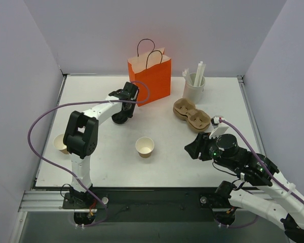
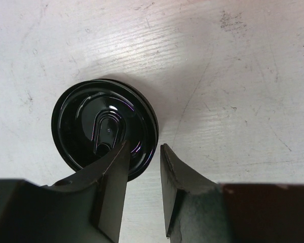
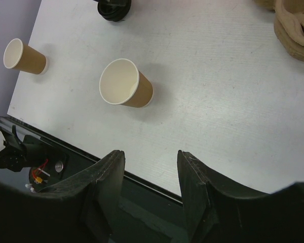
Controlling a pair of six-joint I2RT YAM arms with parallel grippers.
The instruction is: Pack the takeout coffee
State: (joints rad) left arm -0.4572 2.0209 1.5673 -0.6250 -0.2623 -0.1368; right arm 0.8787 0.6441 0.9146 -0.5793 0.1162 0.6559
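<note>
Black lid [image 2: 99, 126] lies top-up on the table [image 1: 167, 167], just in front of the orange bag [image 1: 151, 76]; can't tell from above if a cup is under it. Left gripper [image 2: 144, 162] is spread, straddling the lid's rim, with one finger over the lid and one outside it, not pinching. A lidless tan cup [image 1: 144, 147] stands mid-table, and a second cup [image 1: 60, 143] at the left edge. Pulp carrier [image 1: 191, 115] sits to the right. Right gripper [image 3: 151, 172] is spread and holds nothing, over the table's near edge.
</note>
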